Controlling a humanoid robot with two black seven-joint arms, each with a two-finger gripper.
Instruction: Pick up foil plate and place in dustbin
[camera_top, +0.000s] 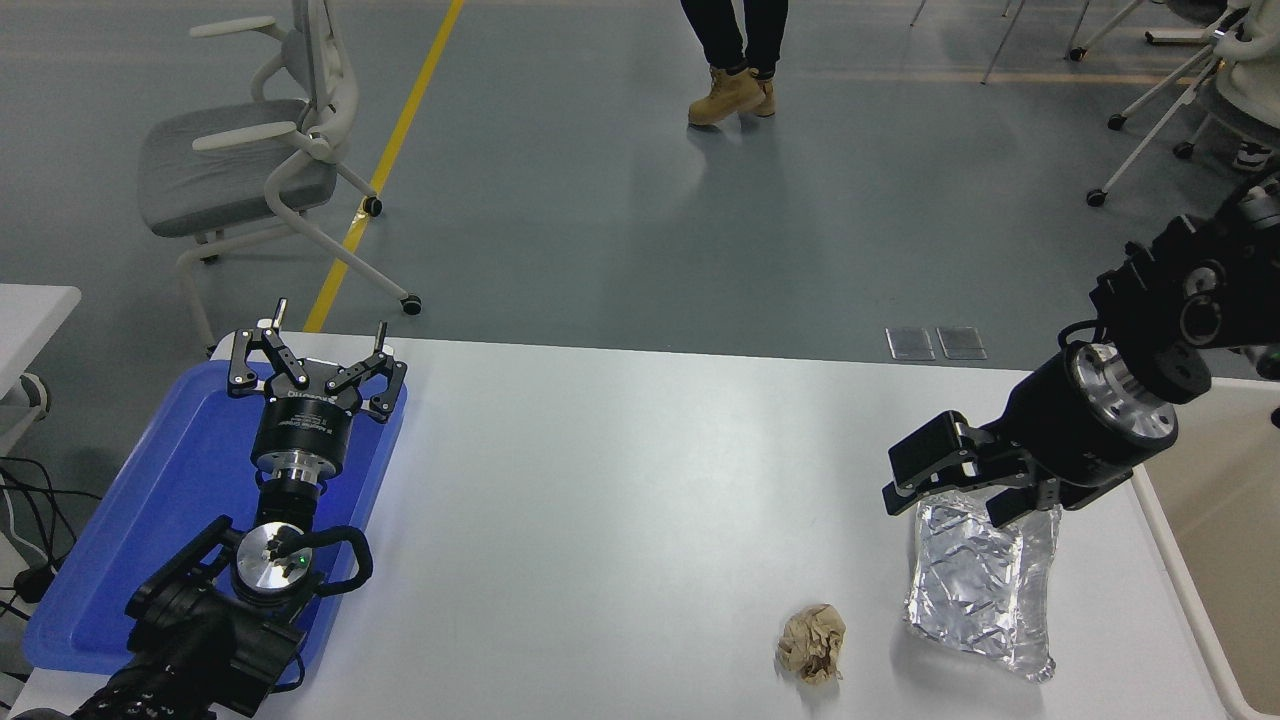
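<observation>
Foil plate (980, 585), crinkled silver, is lying on the white table (620, 470) near its right front, a crumpled tan paper ball (812, 645) sitting just left of it. Right gripper (950, 490) is hovering at the plate's far edge, fingers parted, grip unclear; the dustbin (1190, 580) is standing beside the table's right edge. Left gripper (318, 368) is resting open over a blue tray (110, 560); beyond, an office chair (240, 150) and a person's boots (733, 95).
</observation>
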